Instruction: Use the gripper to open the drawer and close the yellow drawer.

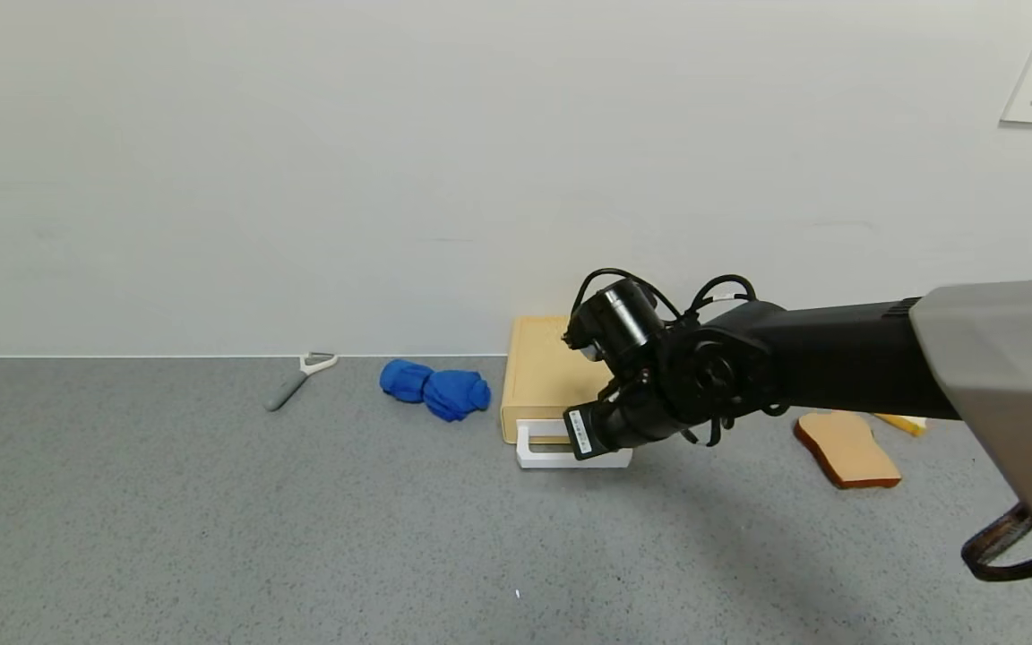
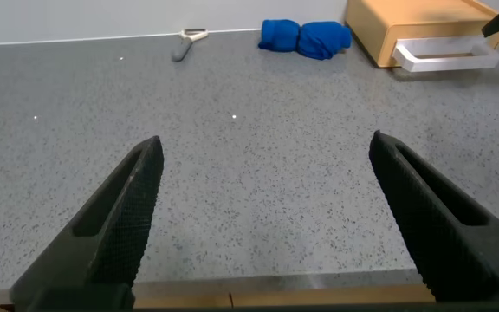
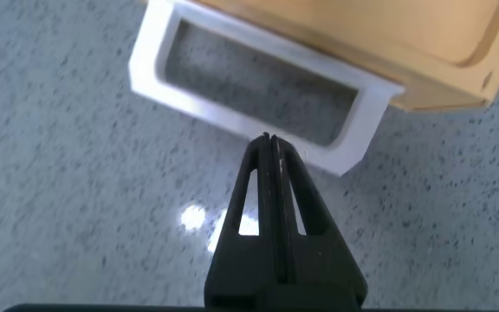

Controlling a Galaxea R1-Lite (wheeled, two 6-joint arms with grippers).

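Note:
The pale yellow-tan case (image 1: 541, 367) stands by the wall with the drawer pushed in; its white loop handle (image 1: 536, 459) sticks out towards me. My right gripper (image 1: 607, 448) is shut and empty. In the right wrist view its closed tips (image 3: 269, 140) sit at the front bar of the handle (image 3: 196, 111), outside the loop, below the drawer front (image 3: 362, 48). My left gripper (image 2: 267, 152) is open and empty, parked well above the table's near edge. The drawer (image 2: 405, 30) and its handle (image 2: 444, 59) also show far off in the left wrist view.
A blue cloth (image 1: 435, 387) lies just left of the case, and a grey peeler (image 1: 299, 376) further left by the wall. A toast slice (image 1: 847, 448) and a yellow object (image 1: 901, 423) lie to the right. The grey table (image 1: 211, 537) stretches to the front.

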